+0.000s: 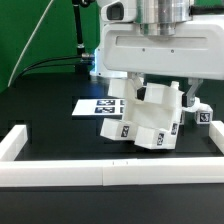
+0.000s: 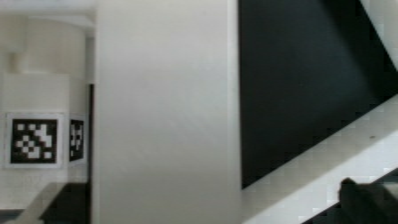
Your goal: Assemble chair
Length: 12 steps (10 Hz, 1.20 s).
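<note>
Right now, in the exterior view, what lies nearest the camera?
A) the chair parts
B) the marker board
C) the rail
C: the rail runs across the front, the chair parts stand behind it, and the marker board lies farther back.

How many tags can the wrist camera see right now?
2. One whole tag sits beside the white panel; a second tag, next to it, is seen at a steep slant. More may be hidden behind the panel.
</note>
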### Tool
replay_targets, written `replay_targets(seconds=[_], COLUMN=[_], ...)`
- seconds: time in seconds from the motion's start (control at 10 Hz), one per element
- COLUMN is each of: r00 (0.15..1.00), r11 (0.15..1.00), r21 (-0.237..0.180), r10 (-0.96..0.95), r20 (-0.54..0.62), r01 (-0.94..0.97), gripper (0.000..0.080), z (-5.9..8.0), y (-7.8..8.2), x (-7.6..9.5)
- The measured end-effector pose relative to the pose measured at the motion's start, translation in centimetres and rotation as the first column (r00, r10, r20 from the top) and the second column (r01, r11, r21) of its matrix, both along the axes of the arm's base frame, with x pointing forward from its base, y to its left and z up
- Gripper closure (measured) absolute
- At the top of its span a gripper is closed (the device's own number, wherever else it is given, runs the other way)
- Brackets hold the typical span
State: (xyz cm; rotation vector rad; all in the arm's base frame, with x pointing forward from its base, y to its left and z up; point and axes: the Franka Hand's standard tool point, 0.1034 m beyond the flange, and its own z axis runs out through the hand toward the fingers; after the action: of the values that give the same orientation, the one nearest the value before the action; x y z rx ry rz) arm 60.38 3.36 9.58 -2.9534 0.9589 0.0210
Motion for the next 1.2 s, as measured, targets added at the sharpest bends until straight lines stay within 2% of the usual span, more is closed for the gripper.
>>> replay_targets(seconds=[1.0,1.2], r00=[1.0,1.0], r11=[1.0,1.0], r21=[0.001,0.024], r10=[0.0,0.009], r20=[0.001,-0.024], r01=[0.0,-0.008], gripper=[0.015,0.015], z=[0.1,3.2], y=[0.0,-0.1], x=[0.0,-0.1])
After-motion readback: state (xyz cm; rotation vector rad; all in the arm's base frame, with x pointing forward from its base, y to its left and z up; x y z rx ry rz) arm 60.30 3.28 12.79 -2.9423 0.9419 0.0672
